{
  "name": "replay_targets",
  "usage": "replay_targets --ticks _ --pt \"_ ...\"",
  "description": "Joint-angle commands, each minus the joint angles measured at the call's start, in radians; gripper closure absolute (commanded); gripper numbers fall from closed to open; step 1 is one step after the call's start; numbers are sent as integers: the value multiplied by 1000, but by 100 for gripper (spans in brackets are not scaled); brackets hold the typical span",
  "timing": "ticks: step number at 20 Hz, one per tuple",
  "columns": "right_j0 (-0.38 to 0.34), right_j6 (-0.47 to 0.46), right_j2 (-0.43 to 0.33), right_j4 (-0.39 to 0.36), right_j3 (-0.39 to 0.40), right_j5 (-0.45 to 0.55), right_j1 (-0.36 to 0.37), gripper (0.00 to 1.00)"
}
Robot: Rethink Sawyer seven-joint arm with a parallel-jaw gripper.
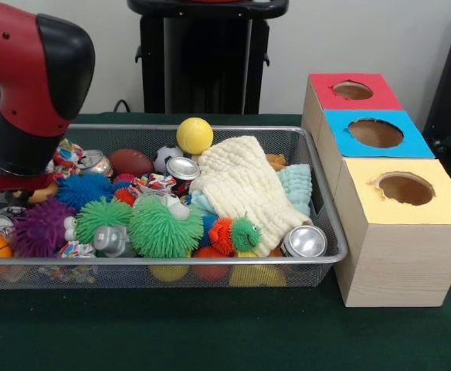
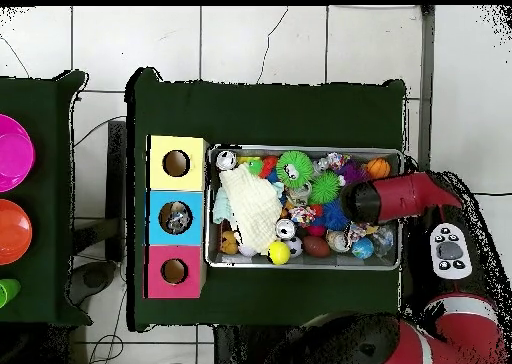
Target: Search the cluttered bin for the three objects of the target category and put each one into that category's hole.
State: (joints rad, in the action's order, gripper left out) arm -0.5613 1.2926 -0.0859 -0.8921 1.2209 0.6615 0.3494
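A wire mesh bin (image 1: 327,202) holds a jumble of toys. Silver cans lie at its front right (image 1: 306,241), centre (image 1: 182,168) and back left (image 1: 94,162). A yellow ball (image 1: 194,135) sits at the back rim, and a cream cloth (image 1: 241,185) covers the right half. Green spiky balls (image 1: 164,226), a purple one (image 1: 42,228) and a blue one (image 1: 84,188) fill the left. The red and black arm (image 1: 25,93) hangs over the bin's left end and hides most of the gripper. In the overhead view the arm's end (image 2: 358,202) is above the bin's right part.
Three wooden boxes stand beside the bin, with holes in a red top (image 1: 353,90), a blue top (image 1: 375,133) and a yellow top (image 1: 405,188). Something greyish shows inside the blue box's hole (image 2: 176,217). Magenta (image 2: 12,152) and orange (image 2: 12,231) plates rest on a separate table.
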Motion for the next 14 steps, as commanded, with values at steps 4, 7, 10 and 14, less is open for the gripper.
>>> replay_targets --ticks 4,7,10,14 --pt "-6 -26 24 73 76 176 -21 0" --pt "4 -13 33 59 92 153 -2 0" --pt "2 1 38 46 115 93 24 0" --pt "5 -16 64 35 158 88 69 0"
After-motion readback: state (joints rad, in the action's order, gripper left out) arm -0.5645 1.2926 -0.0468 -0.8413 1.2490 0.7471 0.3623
